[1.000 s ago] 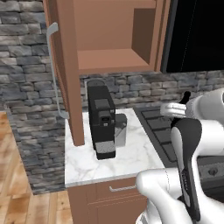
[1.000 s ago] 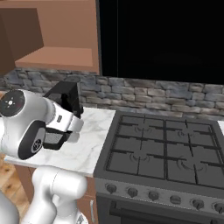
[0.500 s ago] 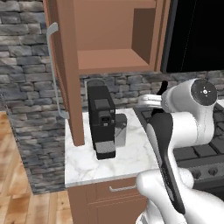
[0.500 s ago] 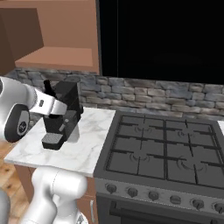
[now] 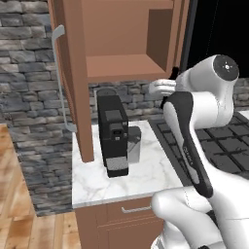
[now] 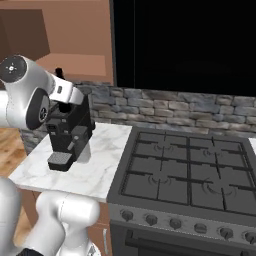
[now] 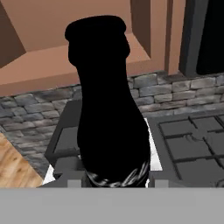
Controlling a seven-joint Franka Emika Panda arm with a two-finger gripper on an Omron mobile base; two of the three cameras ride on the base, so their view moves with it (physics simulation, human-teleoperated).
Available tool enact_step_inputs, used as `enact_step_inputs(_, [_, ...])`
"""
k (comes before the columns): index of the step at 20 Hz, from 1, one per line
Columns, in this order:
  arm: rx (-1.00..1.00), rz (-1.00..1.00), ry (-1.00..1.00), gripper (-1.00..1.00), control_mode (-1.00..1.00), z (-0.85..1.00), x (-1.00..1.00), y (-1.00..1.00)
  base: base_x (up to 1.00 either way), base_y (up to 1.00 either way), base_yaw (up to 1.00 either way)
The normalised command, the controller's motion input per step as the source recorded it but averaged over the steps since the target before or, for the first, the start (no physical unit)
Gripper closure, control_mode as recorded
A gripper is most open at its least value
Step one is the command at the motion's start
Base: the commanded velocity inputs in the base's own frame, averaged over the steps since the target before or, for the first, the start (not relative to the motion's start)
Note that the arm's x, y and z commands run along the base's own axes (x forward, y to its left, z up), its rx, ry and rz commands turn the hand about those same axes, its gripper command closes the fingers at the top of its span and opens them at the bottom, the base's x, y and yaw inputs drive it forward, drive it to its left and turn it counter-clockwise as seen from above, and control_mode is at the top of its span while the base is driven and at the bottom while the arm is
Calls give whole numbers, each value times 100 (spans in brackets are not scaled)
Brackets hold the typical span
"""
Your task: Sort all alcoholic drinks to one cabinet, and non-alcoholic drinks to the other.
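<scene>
The open wall cabinet (image 5: 127, 68) hangs above the counter (image 5: 92, 182), its door (image 5: 72, 82) swung out to the left and its single shelf bare. To the right lies the gas stove (image 6: 187, 172); on the marble stands a black coffee machine (image 5: 114, 133), just under the cabinet.

The arm has swung up over the last second: a moment ago its upper joint sat low beside the stove, and now it rides high at the level of the shelf, with the hand reaching toward the cabinet's right edge. The small black cola-style bottle (image 7: 109, 109) has come up with it. In the hand view it stands upright right in front of the camera, its cap level with the shelf edge and its patterned band low by the fingertips (the tips themselves show on either side of it). From the right base view a dark bottle top (image 6: 59, 73) peeks above the wrist.

The gripper (image 7: 113, 181) is closed around the bottle's lower body. By my reading, this is the lift-and-carry step: a non-alcoholic drink is on its way to this shelf, not yet set down.
</scene>
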Motion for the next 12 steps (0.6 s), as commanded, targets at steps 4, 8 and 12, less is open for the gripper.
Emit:
enact_step_inputs(4, [1, 18, 0, 100, -100, 3, 69, 3, 0, 0, 0])
enact_step_inputs(8, [-3, 8, 0, 100, -100, 0, 39, 19, 0, 0, 0])
enact_step_inputs(12, [-5, 0, 0, 100, -100, 0, 1, 16, 0, 0, 0])
